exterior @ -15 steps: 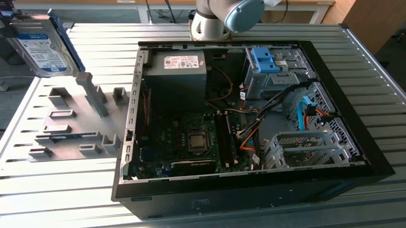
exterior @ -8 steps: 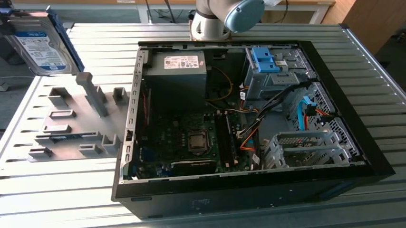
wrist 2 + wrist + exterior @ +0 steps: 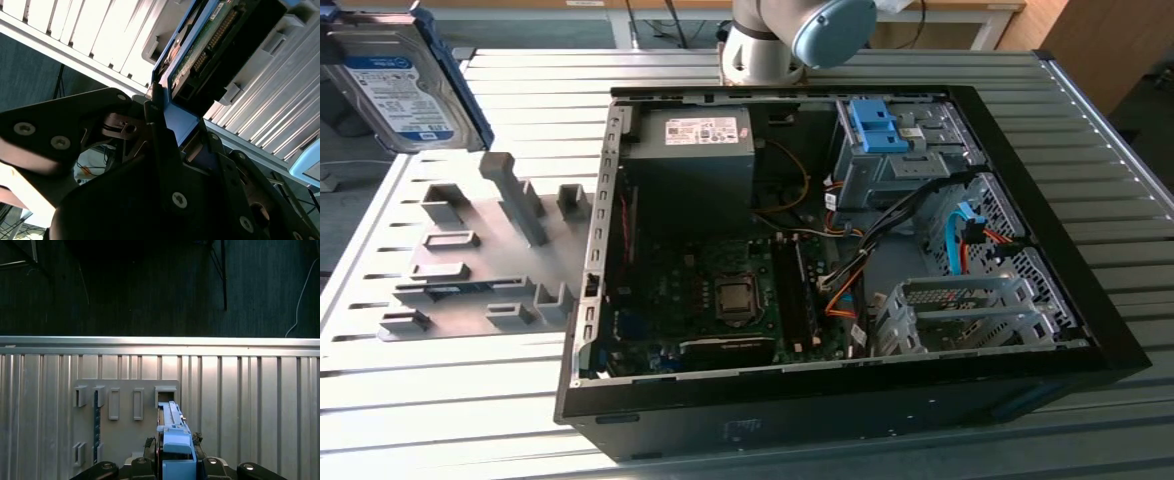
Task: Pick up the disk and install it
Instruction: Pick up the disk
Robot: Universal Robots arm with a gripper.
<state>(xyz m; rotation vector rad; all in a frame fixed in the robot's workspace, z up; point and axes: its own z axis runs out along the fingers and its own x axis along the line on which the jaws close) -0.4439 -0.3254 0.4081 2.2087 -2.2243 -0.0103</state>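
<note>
Above the slatted tabletop (image 3: 547, 75) the gripper (image 3: 179, 122) clamps the disk (image 3: 400, 85) (upper left, exterior view) by its blue frame (image 3: 177, 439), a thin hold that might slip.

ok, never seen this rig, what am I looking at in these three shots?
It is one robot arm at the far edge of a slatted metal table. The exterior view comes from a camera off the arm, looking down on the table. Both wrist views come from cameras riding on the arm. On the table lie an open computer case and a grey holder plate. The gripper is shut on the disk, a hard drive in a blue frame, held up at the exterior view's left.
</note>
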